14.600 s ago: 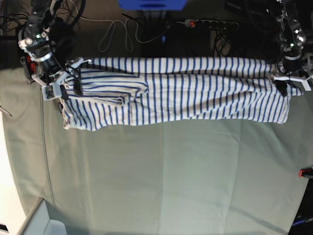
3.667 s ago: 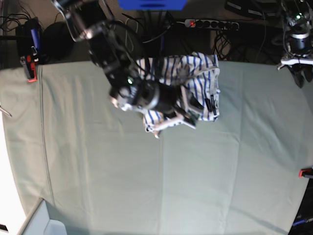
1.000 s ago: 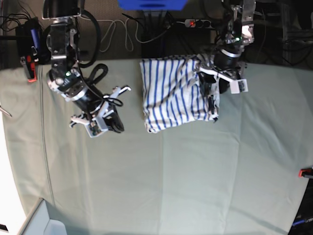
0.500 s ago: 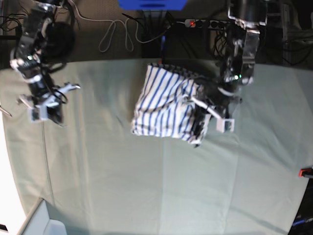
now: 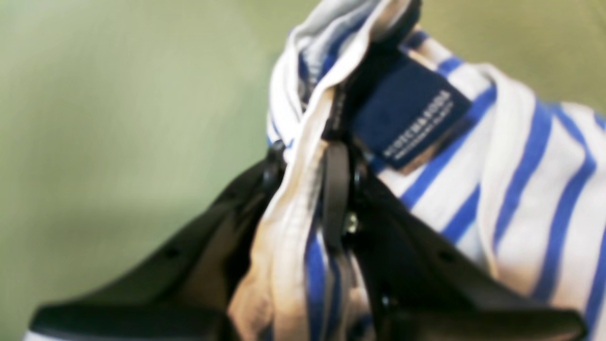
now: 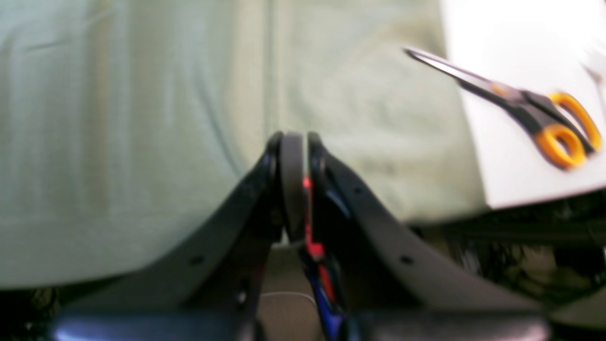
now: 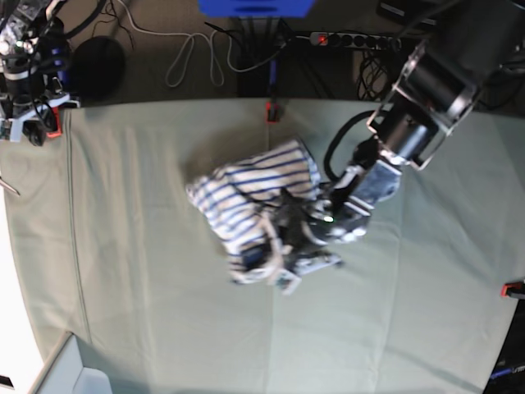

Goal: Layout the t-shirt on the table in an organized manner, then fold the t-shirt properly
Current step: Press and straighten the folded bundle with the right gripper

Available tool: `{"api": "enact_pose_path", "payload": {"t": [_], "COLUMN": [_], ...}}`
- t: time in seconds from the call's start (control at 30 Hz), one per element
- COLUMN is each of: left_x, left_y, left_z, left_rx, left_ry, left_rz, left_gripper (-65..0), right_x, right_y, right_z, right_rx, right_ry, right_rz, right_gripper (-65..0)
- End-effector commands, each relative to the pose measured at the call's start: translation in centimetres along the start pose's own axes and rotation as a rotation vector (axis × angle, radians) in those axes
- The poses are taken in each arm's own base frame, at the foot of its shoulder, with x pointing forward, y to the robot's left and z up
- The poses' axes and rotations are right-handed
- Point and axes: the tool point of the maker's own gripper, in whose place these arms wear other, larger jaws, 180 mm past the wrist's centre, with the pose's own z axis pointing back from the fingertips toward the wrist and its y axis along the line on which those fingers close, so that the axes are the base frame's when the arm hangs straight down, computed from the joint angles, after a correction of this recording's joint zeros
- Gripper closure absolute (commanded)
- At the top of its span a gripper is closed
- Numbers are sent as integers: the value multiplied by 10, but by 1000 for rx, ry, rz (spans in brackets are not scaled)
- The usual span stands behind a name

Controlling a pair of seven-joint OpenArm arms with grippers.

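Note:
The t-shirt (image 7: 246, 201), white with blue stripes, lies folded into a compact packet near the middle of the table (image 7: 156, 304). My left gripper (image 7: 287, 261) reaches in from the right and is shut on the packet's near edge. In the left wrist view the left gripper (image 5: 331, 156) pinches gathered folds of the t-shirt (image 5: 530, 189) beside its dark blue tag (image 5: 409, 118). My right gripper (image 7: 25, 123) is at the table's far left corner, away from the shirt. In the right wrist view the right gripper (image 6: 296, 142) is shut with nothing in it.
Orange-handled scissors (image 6: 535, 113) lie on a white surface beyond the cloth's edge. Red clamps sit at the back edge (image 7: 271, 112) and right edge (image 7: 513, 289). Cables and a power strip (image 7: 353, 38) lie behind the table. A pale bin corner (image 7: 74, 373) shows at front left.
My left gripper has closed on the shirt and pulled it leftward and toward the front, turning the folded stack. My right arm has drawn back to the far left corner.

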Motion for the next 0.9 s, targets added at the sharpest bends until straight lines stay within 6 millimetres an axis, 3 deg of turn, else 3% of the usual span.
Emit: {"api": "enact_pose_path", "payload": {"t": [0.0,0.13,0.23,0.5,0.67,0.87], "left_x": [32,53,55,49,58,62], "left_y": [-11,-48,-62,-52,-22,-15], "left_z": [-4,-14,-19,-22,-18,-17], "left_rx": [-38,-121,-153,-132,-65,-46], "left_ry": [-84,-180,-191,-172,-194,-206], "left_rz": [-34,-179,-240,-230,-145,-115], "left_gripper": [-1,-1,-1,-1,-1,-5], "right_x": [12,6,2,1,1,2], "right_y": [-1,-2,-1,1,1,6], "right_z": [3,8,10,10,10,8], "right_rx": [16,9,-4,1,2,14], "right_ry": [-49,-44,-40,-34,-34,-37], "right_rz": [8,-25,-48,-47,-47,-45], "right_gripper": [0,0,0,0,0,0]}}
